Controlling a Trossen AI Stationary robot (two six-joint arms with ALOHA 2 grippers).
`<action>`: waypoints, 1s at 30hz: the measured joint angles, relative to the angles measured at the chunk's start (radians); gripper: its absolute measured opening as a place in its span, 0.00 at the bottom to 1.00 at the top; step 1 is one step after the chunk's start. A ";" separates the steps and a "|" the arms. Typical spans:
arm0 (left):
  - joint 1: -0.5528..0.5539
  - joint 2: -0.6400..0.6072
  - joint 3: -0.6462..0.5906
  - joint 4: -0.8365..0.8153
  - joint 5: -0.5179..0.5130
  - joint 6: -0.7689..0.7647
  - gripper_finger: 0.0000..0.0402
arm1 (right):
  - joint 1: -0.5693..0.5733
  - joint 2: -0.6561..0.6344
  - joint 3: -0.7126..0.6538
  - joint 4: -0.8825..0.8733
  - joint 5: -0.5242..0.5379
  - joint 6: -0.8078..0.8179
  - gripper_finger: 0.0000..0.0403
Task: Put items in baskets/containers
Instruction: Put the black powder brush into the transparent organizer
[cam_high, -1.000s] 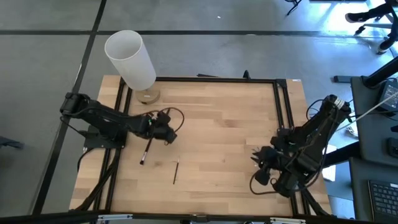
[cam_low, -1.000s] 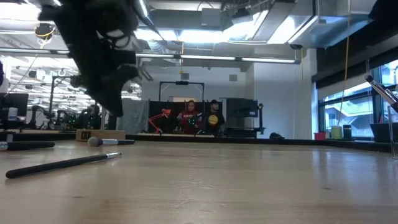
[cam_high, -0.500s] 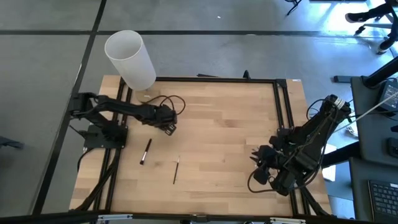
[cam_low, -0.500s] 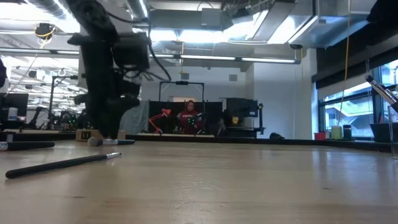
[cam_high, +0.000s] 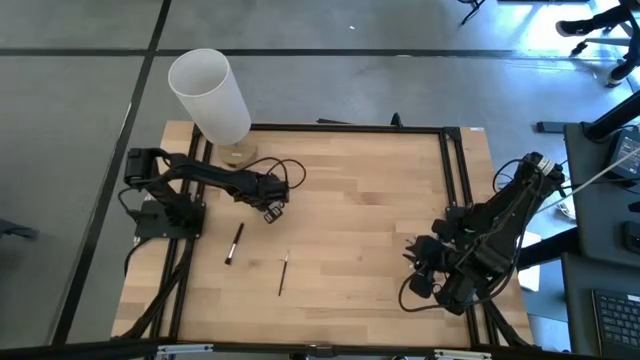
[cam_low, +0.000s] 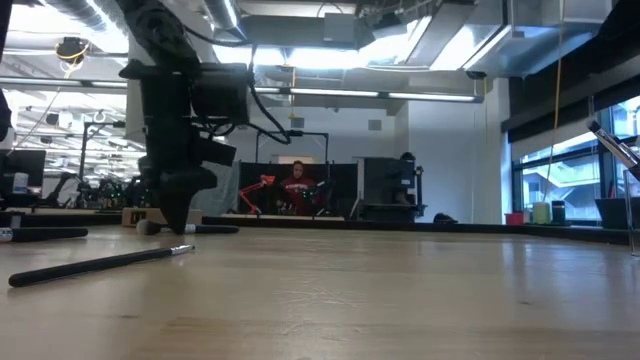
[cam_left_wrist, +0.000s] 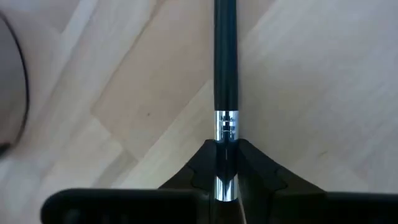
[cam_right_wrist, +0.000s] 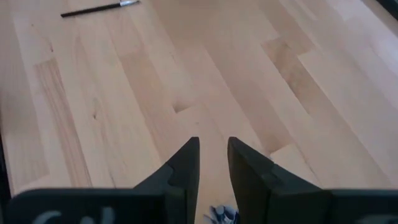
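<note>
My left gripper (cam_high: 270, 208) stands low over the table's far left part, pointing steeply down, shut on a black-handled brush (cam_left_wrist: 225, 62) with a silver ferrule. In the low view its tip (cam_low: 180, 222) meets a grey-headed brush (cam_low: 150, 227) lying flat on the wood. Two more brushes lie loose nearer the front: a dark one (cam_high: 234, 243) and a thin one (cam_high: 284, 272). My right gripper (cam_right_wrist: 213, 162) hangs open above the table's right side, nothing between its fingers. A wire-like holder shows at the right edge of the low view. My left gripper pinches the brush's silver ferrule (cam_left_wrist: 226, 127) between its two fingers (cam_left_wrist: 255, 165). The fingers come from above, slanting down, and lie across the brush. The black handle runs on away from the fingers along the wood. In the low view the brush lies level on the table.
A tall white cylinder (cam_high: 210, 95) on a round wooden base (cam_high: 237, 153) stands at the far left corner, close to my left arm. A black frame (cam_high: 450, 170) borders the tabletop. The table's middle is bare wood (cam_high: 360, 220). People sit in the room far behind.
My left gripper has moved a little toward the table's far and right edges, sunk down to the tabletop and rolled about its own line, ending on the grey-headed brush. The two loose brushes have kept their places.
</note>
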 joint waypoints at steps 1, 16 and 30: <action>-0.005 -0.001 0.009 -0.006 -0.006 0.026 0.09 | 0.000 0.000 0.000 0.000 -0.003 0.000 0.21; -0.184 0.002 0.231 0.135 -0.239 0.492 0.12 | 0.000 -0.003 0.111 -0.150 -0.020 -0.028 0.21; -0.399 0.261 0.497 0.499 -0.652 1.214 0.13 | 0.000 -0.004 0.415 -0.382 0.108 -0.107 0.21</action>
